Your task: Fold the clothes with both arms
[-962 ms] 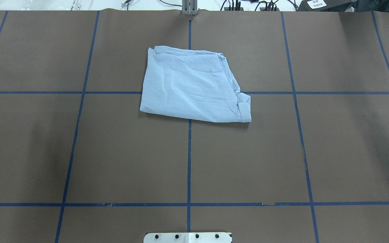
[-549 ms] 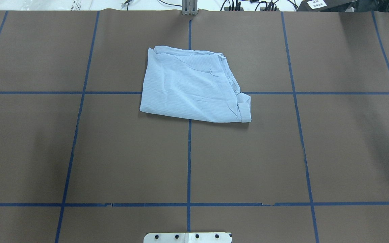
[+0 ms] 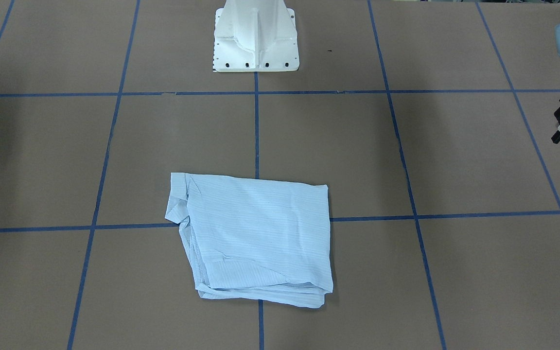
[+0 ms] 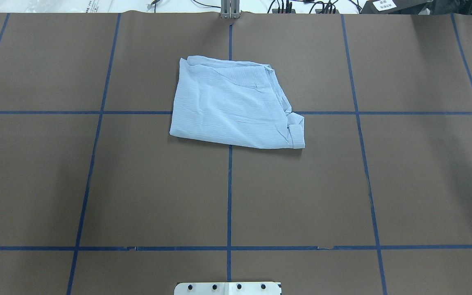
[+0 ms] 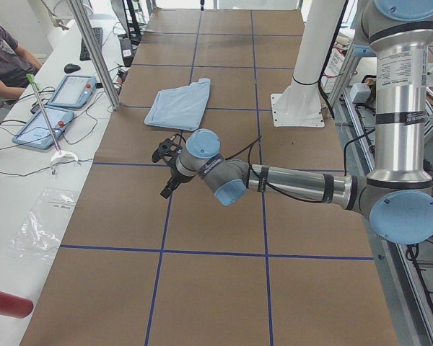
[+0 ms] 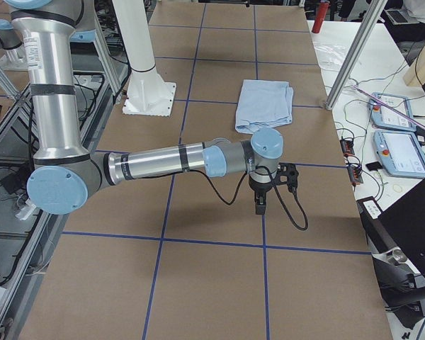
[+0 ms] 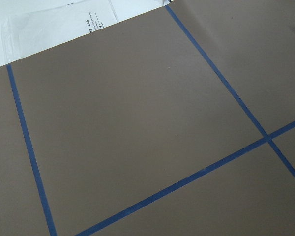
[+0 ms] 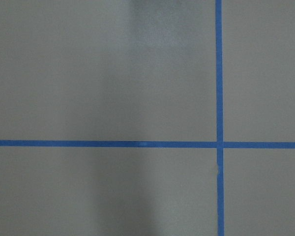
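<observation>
Shirt [image 4: 232,106] lies flat on the table [image 4: 404,184], straight out in front of the white base [image 4: 228,288] and well apart from it, roughly on the base's centre line. It is already folded to a rough rectangle of several layers. The edge on the base's left is a clean fold. The edge on the base's right is bunched, with loose layers and a cuff showing.

Left gripper [image 5: 166,189] hangs over bare table far out to the base's left, nowhere near the shirt. It is cut off at the frame edge in the front view, and I can't tell whether the jaws are apart or together. Right gripper [image 6: 261,205] is far out to the base's right, and I can't tell that for it either. Neither holds anything.

Handling, as a judgement: the cloth is thin, light and limp, and the layers will likely slide over each other. Pinch low at two corners of one edge, catching the whole stack. The bunched side probably needs a deeper bite.
</observation>
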{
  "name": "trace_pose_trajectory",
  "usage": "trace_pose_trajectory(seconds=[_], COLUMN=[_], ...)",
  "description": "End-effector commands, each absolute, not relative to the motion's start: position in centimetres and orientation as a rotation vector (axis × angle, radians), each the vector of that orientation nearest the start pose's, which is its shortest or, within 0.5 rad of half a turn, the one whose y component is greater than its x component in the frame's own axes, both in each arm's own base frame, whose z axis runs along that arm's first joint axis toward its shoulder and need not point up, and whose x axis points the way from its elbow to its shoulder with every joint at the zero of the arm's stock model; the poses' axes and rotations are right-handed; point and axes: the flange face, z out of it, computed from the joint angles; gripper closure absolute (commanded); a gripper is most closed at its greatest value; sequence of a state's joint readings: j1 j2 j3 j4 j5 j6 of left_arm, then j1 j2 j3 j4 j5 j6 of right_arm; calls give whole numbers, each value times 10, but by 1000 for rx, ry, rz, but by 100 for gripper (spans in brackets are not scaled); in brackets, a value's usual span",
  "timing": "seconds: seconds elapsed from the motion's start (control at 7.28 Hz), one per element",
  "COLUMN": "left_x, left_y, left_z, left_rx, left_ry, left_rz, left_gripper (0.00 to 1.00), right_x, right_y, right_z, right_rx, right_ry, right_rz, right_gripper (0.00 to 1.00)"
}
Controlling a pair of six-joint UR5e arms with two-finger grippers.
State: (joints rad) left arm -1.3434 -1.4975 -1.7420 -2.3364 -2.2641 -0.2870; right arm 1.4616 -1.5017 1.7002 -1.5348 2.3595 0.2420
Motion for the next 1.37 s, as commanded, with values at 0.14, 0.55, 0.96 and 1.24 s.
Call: trace_pose_trajectory(seconds=[0.14,0.55,0.96,1.24], left_x=[41,40,39,39], left_y=[-486,-482,-480,-479], left_z=[522,525,523,520], left_rx=[632,625,630,636], left_ry=[836,836,841,842], left_rz=[236,230,234,235], left_gripper=[0,0,0,0], right_x=[3,2,-2,-3], right_y=[-531,-526,-524,-521], right_z=[545,539,516,510], right_rx=[112,118,154,162], right_ry=[-826,-838,-845,-846], right_rz=[14,7,-11,-18], right_gripper=[0,0,0,0])
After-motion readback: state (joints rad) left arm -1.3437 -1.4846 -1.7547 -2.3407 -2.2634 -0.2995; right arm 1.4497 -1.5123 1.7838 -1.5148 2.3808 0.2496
